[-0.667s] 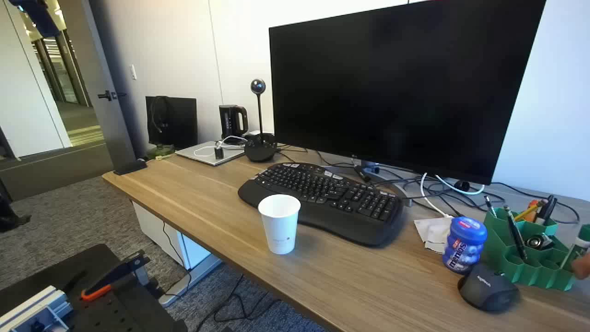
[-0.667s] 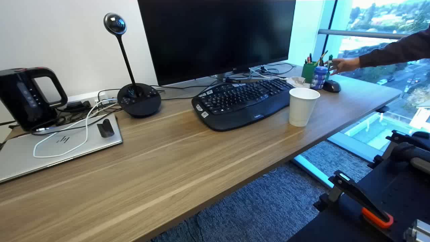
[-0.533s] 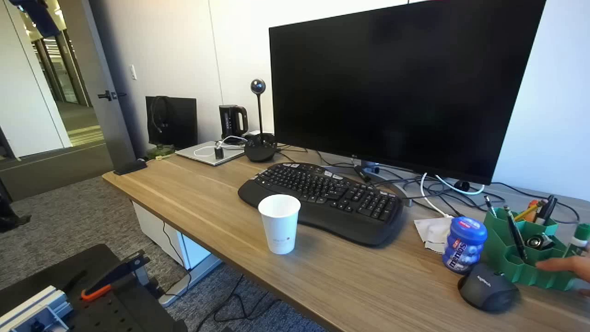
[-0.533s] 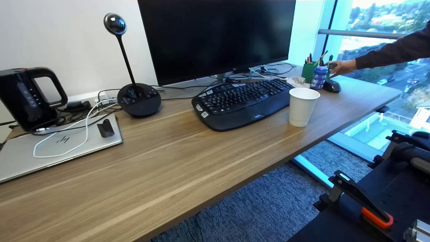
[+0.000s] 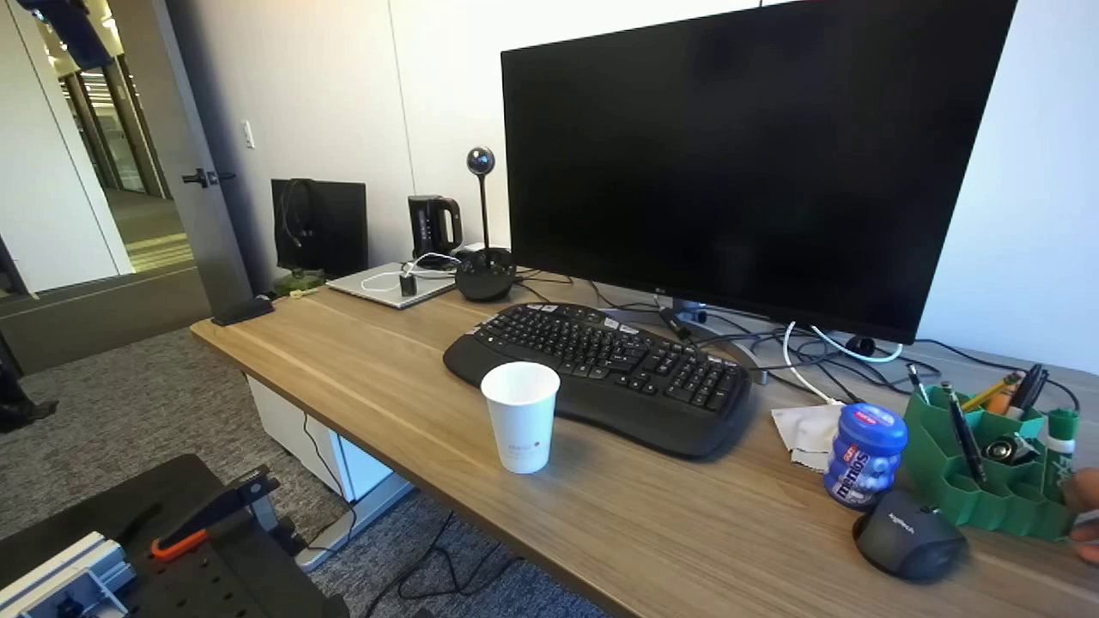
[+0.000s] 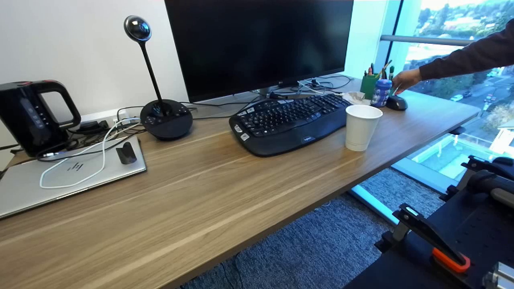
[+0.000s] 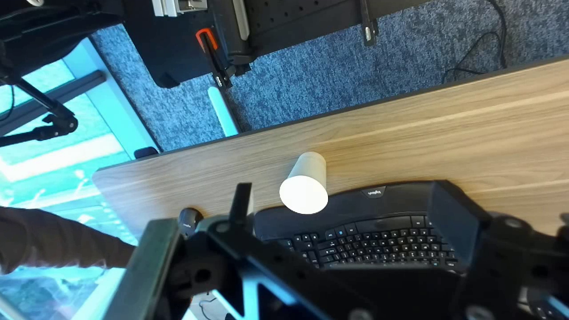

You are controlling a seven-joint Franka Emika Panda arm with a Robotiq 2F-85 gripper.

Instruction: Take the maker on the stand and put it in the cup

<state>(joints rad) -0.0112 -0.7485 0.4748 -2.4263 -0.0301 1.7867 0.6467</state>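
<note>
One slim green-and-white marker pen (image 5: 1059, 452) stands cap-up in a slot at the right end of the blocky green plastic pen holder (image 5: 1000, 511) in an exterior view. A person's hand (image 6: 406, 80), on a dark-sleeved arm (image 6: 470, 60), is close beside that holder; whether it touches, I cannot tell. The robot's hand (image 7: 304, 218) is spread wide in the wrist view — the small tapered white disposable cup (image 5: 521, 421) shows beyond the gap between its jaws. That cup sits upright on the wood-grain worktop (image 5: 369, 343), near the edge and just in front of the curved black keyboard (image 5: 601, 369). Just beside the holder are a blue plastic mentos tub (image 5: 865, 455) and — nearer the edge — a black mouse (image 5: 912, 534).
</note>
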